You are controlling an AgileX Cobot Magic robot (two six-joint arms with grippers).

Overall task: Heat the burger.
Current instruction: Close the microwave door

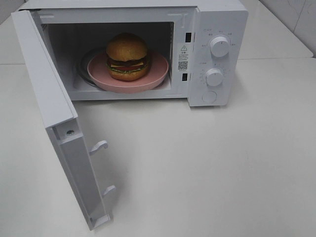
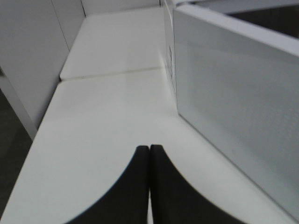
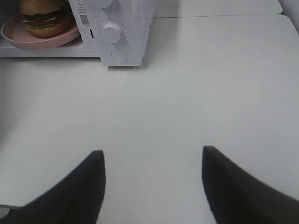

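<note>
Awaiting heat: burger [image 1: 127, 57], seated on pink plate [image 1: 150, 81] inside microwave [image 1: 217, 29].
Door [image 1: 54, 113]: swung open leftward, not yet shut.
Left end effector [image 2: 149, 150]: clenched, empty, beside door's outer face, likely for pushing.
Right end effector [image 3: 153, 151]: released, empty, above tabletop [image 3: 210, 93].

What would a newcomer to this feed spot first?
The burger on its pink plate, sitting inside the white microwave at the back of the table. Next, the microwave's door stands wide open toward the front left. Neither gripper holds anything: the left gripper is shut beside the door, the right gripper open above the table.
</note>
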